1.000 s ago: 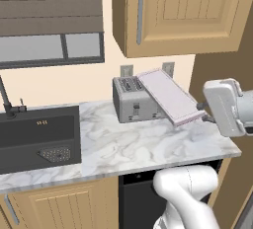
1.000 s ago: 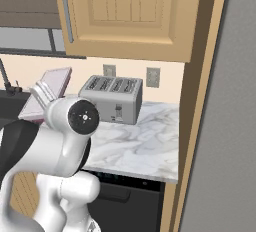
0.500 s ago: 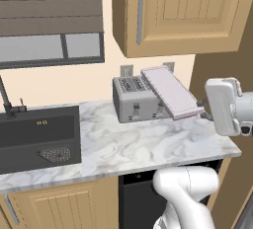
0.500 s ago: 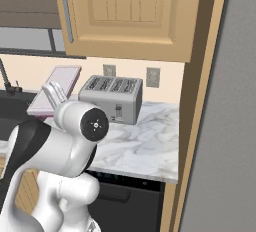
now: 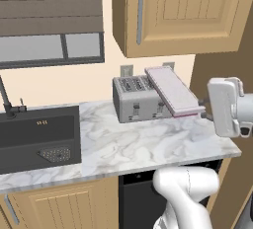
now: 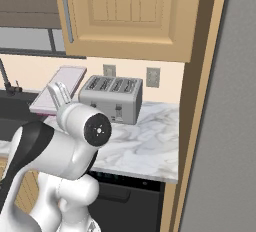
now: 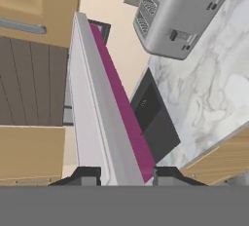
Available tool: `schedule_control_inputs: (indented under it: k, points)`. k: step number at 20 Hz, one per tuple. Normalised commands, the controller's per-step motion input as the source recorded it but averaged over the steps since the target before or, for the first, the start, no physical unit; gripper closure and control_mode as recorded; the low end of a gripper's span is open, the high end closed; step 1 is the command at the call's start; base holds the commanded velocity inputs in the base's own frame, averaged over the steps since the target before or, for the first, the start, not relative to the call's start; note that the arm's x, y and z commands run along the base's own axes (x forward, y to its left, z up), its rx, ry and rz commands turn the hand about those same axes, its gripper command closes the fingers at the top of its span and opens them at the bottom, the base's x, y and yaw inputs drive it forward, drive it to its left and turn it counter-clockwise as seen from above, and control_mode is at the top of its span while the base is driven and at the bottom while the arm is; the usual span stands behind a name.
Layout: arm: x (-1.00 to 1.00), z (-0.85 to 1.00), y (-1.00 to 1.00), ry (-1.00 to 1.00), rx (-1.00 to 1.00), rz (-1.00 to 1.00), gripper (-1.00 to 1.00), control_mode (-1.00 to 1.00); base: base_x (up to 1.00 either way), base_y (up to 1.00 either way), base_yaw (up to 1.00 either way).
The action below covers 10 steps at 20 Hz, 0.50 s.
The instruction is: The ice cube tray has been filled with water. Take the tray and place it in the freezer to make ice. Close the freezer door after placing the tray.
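The ice cube tray (image 5: 173,91), flat and pale pink-lilac with a magenta edge, hangs tilted in the air in front of the silver toaster (image 5: 137,100). My gripper (image 5: 203,112) is shut on its lower right end. From the other side the ice cube tray (image 6: 58,88) slopes up behind the white wrist. The hand view looks along the ice cube tray (image 7: 104,118) edge-on, with the gripper (image 7: 125,176) clamped on both sides of it. A tall grey panel (image 6: 227,126) stands at the right; I cannot tell whether it is the freezer door. The freezer's inside is out of view.
The marble counter (image 5: 148,146) carries the toaster; a dark sink (image 5: 37,139) with a black tap lies to its left. Wooden wall cabinets (image 5: 173,13) hang above. A wooden side panel (image 6: 197,101) stands between the counter and the grey panel. A black dishwasher front (image 5: 136,198) sits below.
The hand has swung a little to the right and up with the tray, and the arm's wrist has turned. The toaster and counter stay where they were.
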Motion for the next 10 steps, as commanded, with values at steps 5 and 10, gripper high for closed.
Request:
schedule_control_inputs:
  k: [5,10]
  points:
    - [-0.03,0.00,0.00,0.00,0.00,0.00,1.00,-1.00,0.00,0.00,0.00]
    - [0.01,0.00,0.00,0.00,0.00,0.00,1.00,-1.00,0.00,0.00,0.00]
